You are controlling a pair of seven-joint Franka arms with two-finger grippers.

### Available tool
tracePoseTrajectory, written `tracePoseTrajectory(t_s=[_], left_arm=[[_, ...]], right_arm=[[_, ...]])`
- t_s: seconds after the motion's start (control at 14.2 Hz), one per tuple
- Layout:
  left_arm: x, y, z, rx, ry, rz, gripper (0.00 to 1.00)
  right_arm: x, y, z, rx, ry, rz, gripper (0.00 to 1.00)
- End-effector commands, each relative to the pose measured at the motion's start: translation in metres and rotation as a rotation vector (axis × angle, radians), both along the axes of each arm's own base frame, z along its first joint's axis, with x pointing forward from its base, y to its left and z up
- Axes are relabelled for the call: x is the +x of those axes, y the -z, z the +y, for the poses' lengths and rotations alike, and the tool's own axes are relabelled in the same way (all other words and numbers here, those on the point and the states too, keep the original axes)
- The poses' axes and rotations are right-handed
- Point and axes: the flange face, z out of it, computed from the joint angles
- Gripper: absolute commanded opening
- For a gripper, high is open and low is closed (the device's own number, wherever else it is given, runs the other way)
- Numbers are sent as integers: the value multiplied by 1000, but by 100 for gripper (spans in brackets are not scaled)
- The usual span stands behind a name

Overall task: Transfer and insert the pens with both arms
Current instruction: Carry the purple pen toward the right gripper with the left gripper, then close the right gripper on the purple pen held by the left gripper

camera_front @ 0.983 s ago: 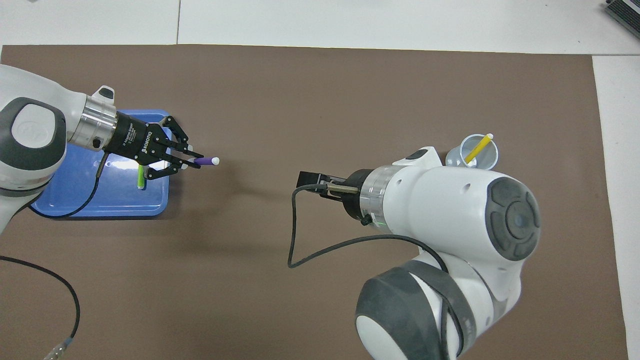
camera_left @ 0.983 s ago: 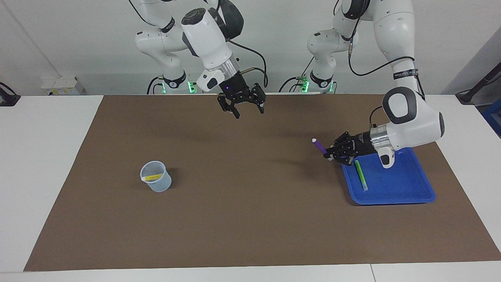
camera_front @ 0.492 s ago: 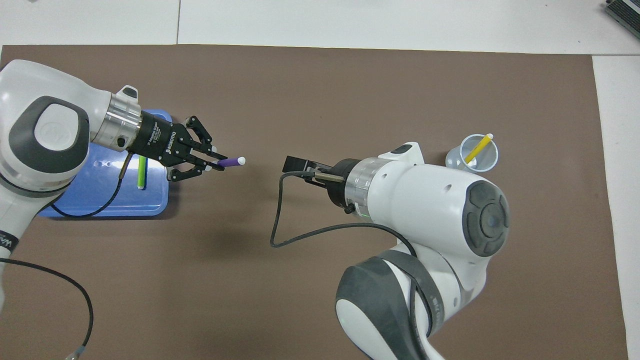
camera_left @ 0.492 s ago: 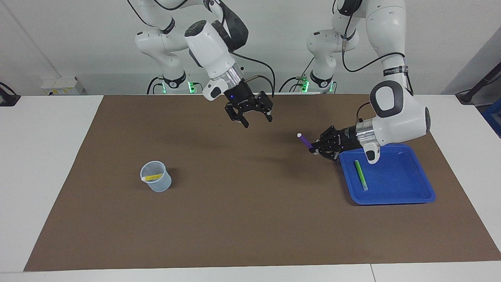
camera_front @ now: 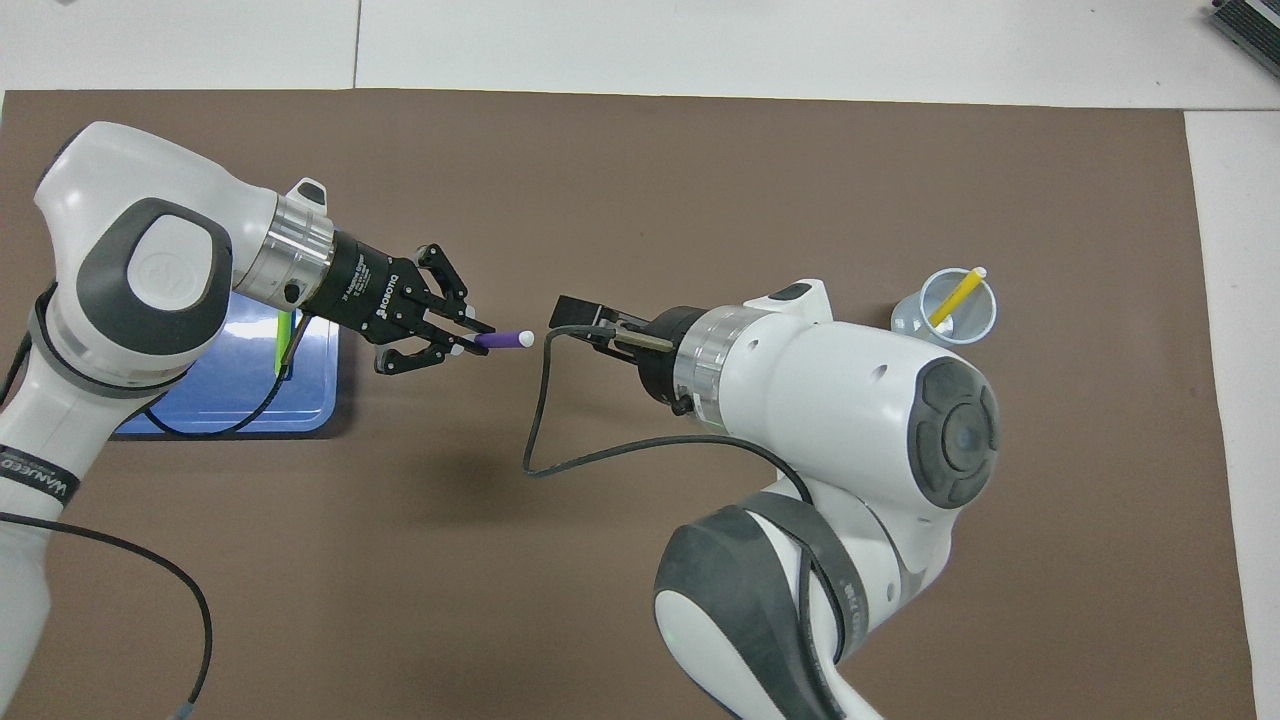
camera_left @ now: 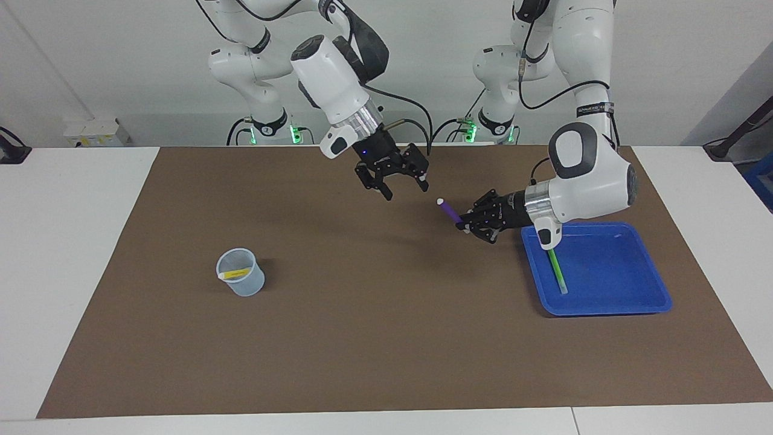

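In the facing view, the purple pen [camera_left: 448,211] was gripped at its lower end by the closed left pincer [camera_left: 466,225] above the brown mat [camera_left: 374,338], its whitish tip slanted up toward the open right pincer [camera_left: 403,184], held just apart from it. In the overhead view, the pen's long axis was seen pointing straight at the right pincer; the green pen [camera_front: 283,345] was left in the blue tray [camera_front: 240,420], the yellow pen [camera_front: 953,297] in the clear cup [camera_front: 925,322], and the white surface [camera_front: 780,40] edged the mat.
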Motion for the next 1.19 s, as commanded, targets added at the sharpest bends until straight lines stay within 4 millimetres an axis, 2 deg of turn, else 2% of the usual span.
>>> tracePoseTrajectory(t_s=[0.0,0.14,0.49,0.77,1.12], left_arm=[[-12,-10,-17,-3,-38,-1,0],[-13,-8,-15,0,-44,3,0],[-14,-15,-19,4,-74,16,0],[-14,-16,-22,11,-95,29,0],[-15,-16,-32,30,-137,48,0]], right_arm=[[0,4,16,23,-13,-7,88],[3,10,27,36,-17,-25,82],[5,16,27,7,-83,-65,67],[5,15,28,8,-83,-67,50],[5,15,28,8,-84,-66,40]])
